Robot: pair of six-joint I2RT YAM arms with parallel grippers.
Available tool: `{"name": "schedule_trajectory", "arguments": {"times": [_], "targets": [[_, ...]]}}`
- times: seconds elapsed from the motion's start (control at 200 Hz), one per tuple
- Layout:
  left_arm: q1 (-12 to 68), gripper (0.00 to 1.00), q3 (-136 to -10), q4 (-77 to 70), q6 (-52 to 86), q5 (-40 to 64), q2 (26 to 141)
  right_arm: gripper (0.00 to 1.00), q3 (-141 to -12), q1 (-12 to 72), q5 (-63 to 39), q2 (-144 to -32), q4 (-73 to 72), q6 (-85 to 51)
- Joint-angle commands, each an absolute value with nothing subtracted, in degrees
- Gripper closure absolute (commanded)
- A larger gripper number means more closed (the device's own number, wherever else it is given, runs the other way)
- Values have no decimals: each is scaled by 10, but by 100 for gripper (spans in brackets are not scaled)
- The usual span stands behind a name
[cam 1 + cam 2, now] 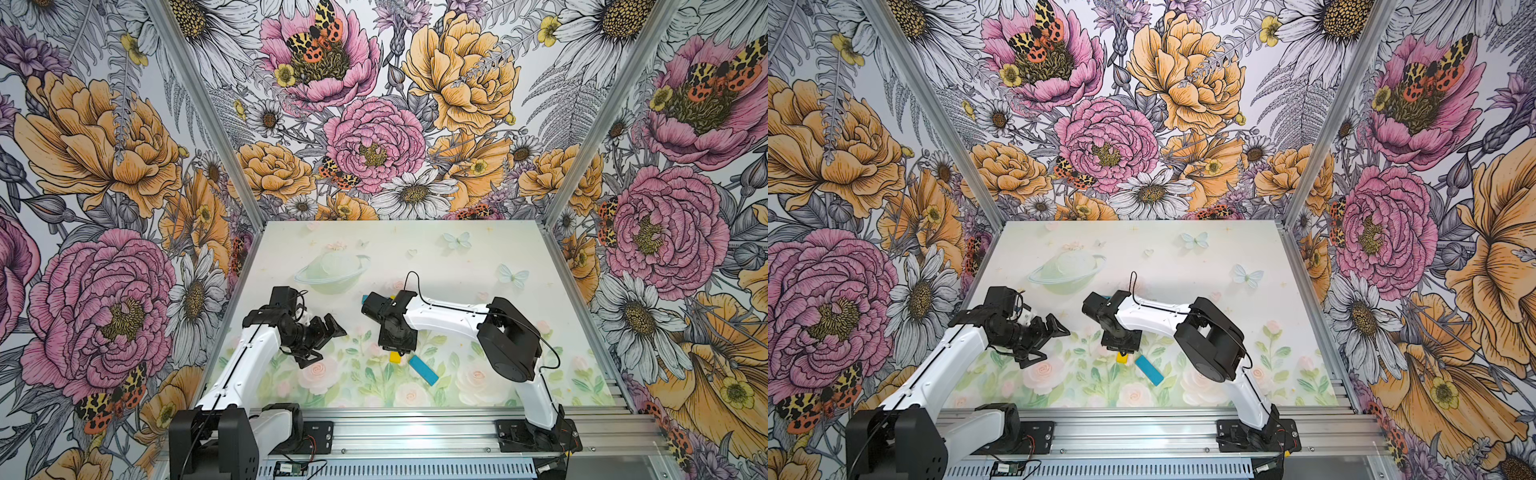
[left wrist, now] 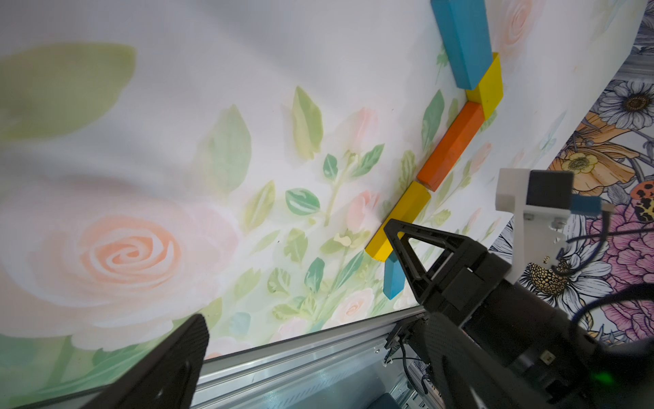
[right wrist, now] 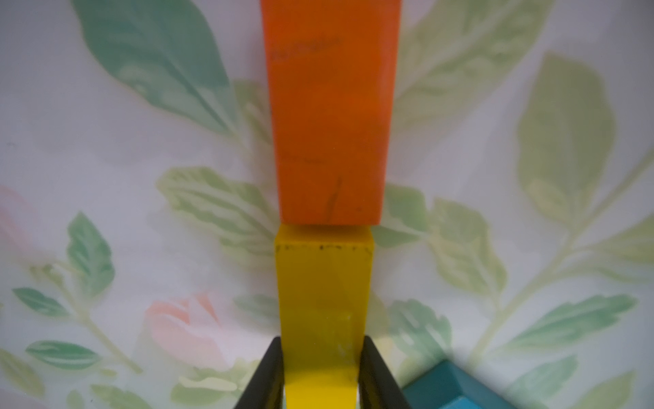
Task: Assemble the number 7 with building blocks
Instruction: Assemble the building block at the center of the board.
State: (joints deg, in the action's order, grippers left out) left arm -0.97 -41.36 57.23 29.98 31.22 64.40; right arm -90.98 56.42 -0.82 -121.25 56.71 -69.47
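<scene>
In the left wrist view the building blocks lie in a chain. A blue bar (image 2: 460, 42) and a short yellow one (image 2: 490, 88) form the top of the number 7. An orange bar (image 2: 451, 148) and a longer yellow bar (image 2: 403, 219) run down as the stem. My right gripper (image 3: 322, 371) is shut on that yellow bar (image 3: 323, 301), whose far end touches the orange bar (image 3: 331, 113). A second blue bar (image 1: 423, 370) lies slanted just past the yellow bar's near end (image 1: 397, 357). My left gripper (image 1: 328, 345) hangs open and empty, well left of the blocks.
The aluminium rail (image 1: 415, 432) runs along the mat's front edge, close in front of the blue bar. Flower-printed walls (image 1: 124, 166) close in both sides and the back. The right arm's elbow (image 1: 511, 336) stands right of the blocks.
</scene>
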Motion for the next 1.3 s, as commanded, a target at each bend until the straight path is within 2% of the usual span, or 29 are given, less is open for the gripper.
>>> {"name": "schedule_trajectory", "arguments": {"times": [0.0,0.265,0.395,0.721,0.871,1.056,1.296], "targets": [[-17,1,-428,573,289,326,647,89,-897,553,19,-1261,562,-703],[-17,1,-428,573,290,328,645,64,-894,553,24,-1255,562,-705],[-17,1,-428,573,291,328,645,59,-898,552,32,-1251,562,-703],[-17,1,-426,574,290,329,643,59,-904,550,28,-1255,562,-698],[-17,1,-425,573,290,329,643,66,-905,551,28,-1257,562,-697],[-17,1,-426,573,290,328,643,61,-906,550,26,-1258,562,-695],[-17,1,-425,574,291,329,643,61,-912,551,27,-1261,562,-688]]}}
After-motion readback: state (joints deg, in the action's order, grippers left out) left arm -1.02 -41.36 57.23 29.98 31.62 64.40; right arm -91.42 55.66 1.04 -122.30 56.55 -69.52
